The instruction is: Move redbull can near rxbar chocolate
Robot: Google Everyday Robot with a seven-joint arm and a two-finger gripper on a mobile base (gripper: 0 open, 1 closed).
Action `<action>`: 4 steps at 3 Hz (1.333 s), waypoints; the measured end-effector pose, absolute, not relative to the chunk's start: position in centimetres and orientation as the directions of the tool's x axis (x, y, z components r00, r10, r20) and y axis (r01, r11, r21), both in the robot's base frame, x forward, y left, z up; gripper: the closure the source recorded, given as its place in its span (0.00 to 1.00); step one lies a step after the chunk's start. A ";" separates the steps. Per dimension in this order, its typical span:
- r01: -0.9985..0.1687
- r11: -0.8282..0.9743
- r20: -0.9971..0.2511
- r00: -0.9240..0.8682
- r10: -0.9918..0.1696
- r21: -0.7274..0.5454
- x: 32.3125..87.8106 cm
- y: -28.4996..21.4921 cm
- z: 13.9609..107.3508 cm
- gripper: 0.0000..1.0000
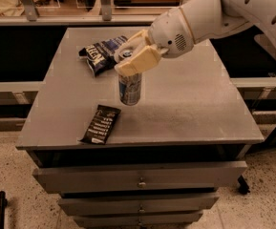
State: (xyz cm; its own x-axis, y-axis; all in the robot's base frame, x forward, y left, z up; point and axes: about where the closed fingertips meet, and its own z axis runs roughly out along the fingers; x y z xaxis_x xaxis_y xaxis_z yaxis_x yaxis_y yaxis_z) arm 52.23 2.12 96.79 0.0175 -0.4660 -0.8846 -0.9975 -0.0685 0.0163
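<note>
Near the rxbar chocolate (100,123), on its far side, the upright redbull can (129,89) is held by its top in the clamped jaws of the gripper (129,62), and could be tipped or dropped should that high grip slip.

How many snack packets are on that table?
2: the rxbar chocolate near the front edge, a dark blue snack bag toward the back. The gripper grips the redbull can between them.
</note>
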 end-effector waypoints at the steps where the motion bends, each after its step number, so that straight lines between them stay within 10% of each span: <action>1: -0.996 -0.086 -0.877 0.034 -0.480 0.008 51.3 2.3 95.8 0.84; 4: -0.994 -0.111 -0.901 0.040 -0.433 0.010 50.8 1.3 93.6 0.15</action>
State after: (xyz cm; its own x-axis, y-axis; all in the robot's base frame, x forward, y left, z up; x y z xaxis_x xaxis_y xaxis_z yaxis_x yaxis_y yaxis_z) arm 50.80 1.34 93.64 0.0398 -0.4326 -0.9007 -0.9937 -0.1113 0.0096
